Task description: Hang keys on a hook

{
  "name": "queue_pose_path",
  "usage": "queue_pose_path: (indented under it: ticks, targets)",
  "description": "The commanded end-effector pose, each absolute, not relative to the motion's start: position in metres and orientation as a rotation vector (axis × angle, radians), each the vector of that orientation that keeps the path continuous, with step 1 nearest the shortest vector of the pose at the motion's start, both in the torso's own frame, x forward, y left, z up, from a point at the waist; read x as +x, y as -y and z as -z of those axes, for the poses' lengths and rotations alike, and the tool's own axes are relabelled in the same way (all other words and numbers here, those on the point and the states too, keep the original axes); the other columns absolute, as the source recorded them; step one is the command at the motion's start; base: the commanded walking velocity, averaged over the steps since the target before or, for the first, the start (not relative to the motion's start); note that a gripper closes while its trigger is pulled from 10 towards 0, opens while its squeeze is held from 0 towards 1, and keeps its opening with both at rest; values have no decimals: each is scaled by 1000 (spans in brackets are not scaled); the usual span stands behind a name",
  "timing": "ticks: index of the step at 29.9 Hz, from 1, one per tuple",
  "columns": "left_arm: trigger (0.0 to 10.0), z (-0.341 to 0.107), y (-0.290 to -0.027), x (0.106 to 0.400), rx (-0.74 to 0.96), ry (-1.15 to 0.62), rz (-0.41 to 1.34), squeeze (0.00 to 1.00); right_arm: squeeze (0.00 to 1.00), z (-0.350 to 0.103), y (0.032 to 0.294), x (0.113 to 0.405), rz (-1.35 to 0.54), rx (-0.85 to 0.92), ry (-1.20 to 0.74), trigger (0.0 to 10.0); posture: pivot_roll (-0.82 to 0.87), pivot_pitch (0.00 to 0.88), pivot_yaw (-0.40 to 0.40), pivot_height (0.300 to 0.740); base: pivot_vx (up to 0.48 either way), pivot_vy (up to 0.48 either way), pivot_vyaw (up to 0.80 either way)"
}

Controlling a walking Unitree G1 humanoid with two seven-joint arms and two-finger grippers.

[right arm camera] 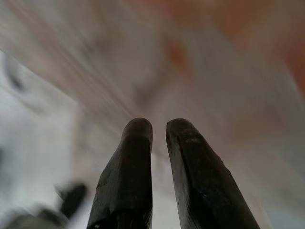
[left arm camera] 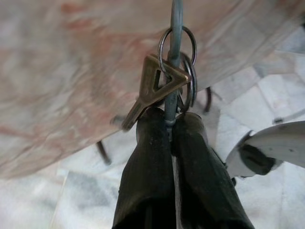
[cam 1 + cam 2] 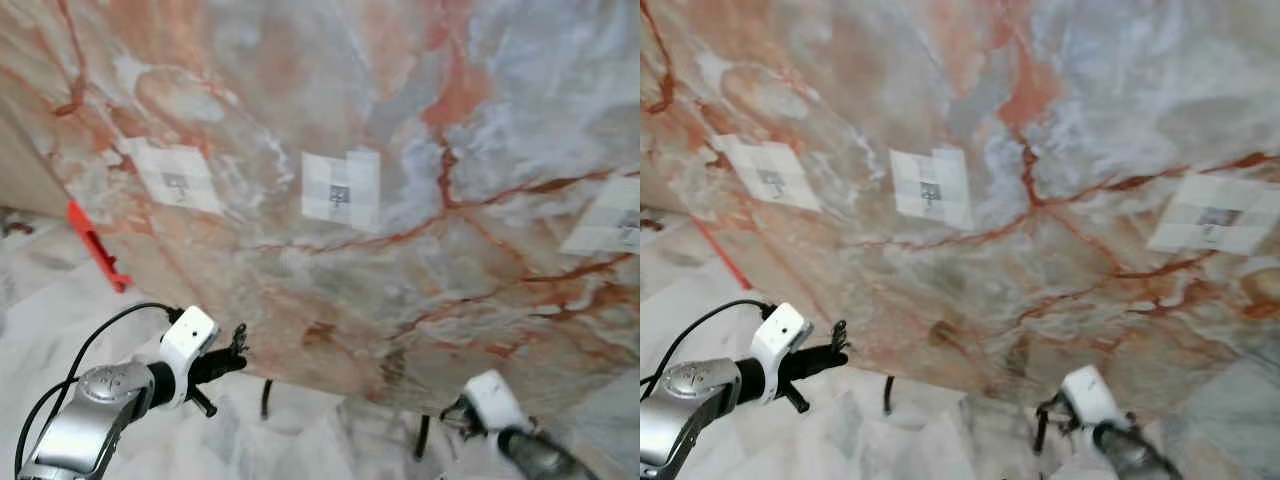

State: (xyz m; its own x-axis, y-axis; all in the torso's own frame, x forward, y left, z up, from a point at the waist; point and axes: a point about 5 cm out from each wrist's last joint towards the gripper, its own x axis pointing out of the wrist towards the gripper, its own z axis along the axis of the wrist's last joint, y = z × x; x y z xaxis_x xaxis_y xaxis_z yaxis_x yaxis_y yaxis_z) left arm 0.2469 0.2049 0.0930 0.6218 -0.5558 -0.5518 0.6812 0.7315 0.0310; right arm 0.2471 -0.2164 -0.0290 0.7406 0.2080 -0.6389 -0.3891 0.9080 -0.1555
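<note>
On the far left, a red strip (image 3: 96, 247) lies by the edge of the big marble table (image 3: 400, 120). The table top is pink, grey and white, with red lines running through it. Three white paper tags with dark squares lie on it: one on the left (image 3: 176, 177), one in the middle (image 3: 341, 190) and one on the right (image 3: 612, 218).

Near us on the left is the left gripper (image 2: 172, 125), just off the near edge of the table and over the pale floor (image 3: 290, 440). Its two black fingers (image 2: 147, 167) are pressed tight together. They pinch a thin grey metal rod with the keys (image 2: 155, 86) on it: a brass key with a three-corner head on a thin metal ring (image 2: 177, 45). The keys stick out past the fingertips. I think they are held that way so the ring stays free to slip over a hook. I cannot make out a hook anywhere yet, so the hanging step is not done.

Dark table legs (image 3: 266, 398) stand under the near edge, between the two arms.

On the right, the right gripper (image 1: 158, 125) is low by the table edge. Its two fingers are almost touching, with a thin gap between them, and nothing is in them. It is moving fast while the left one does the job.
</note>
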Motion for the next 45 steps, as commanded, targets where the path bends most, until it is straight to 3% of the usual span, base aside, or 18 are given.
queue_pose_path:
  ticks: [1, 6, 12, 16, 23, 28, 35, 39, 41, 45]
  targets:
    - [10000, -97, -206, 243, 259, -544, 745, 0, 0, 29, 202, 247, -432, -268, -636, 10000, -109, 94, 22, 740, 0, 0, 0]
    - [10000, -111, -200, 244, 292, -509, 817, 0, 0, -15, 203, 275, -642, -247, -482, 10000, -120, 85, 15, 740, 0, 0, 0]
    - [10000, -116, -196, 244, 312, -501, 860, 0, 0, -43, 199, 281, -805, -225, -410, 10000, -129, 70, 9, 740, 0, 0, 0]
    - [10000, -119, -194, 241, 330, -503, 880, 0, 0, -74, 190, 268, -1049, -222, -384, 10000, -132, 60, 3, 740, 0, 0, 0]
    - [10000, -123, -192, 239, 345, -498, 897, 0, 0, -96, 175, 249, -1236, -202, -380, 10000, -142, 50, -2, 740, 0, 0, 0]
    - [10000, -131, -182, 235, 345, -477, 958, 0, 0, -122, 150, 227, -1408, -180, -341, 10000, -143, 42, -8, 740, 0, 0, 0]
    - [10000, -128, -180, 236, 327, -473, 948, 0, 0, -121, 157, 235, -1293, -134, -342, 10000, -142, 34, -14, 740, 0, 0, 0]
    - [10000, -121, -186, 235, 269, -494, 888, 0, 0, -102, 177, 247, -1073, -92, -407, 10000, -142, 35, -17, 740, 0, 0, 0]
    - [10000, -106, -192, 229, 268, -546, 859, 0, 0, -60, 205, 248, -823, -164, -584, 10000, -141, 43, -19, 740, 0, 0, 0]
    - [10000, -87, -200, 227, 229, -602, 778, 0, 0, -24, 223, 240, -642, -161, -727, 10000, -147, 48, -13, 740, 0, 0, 0]
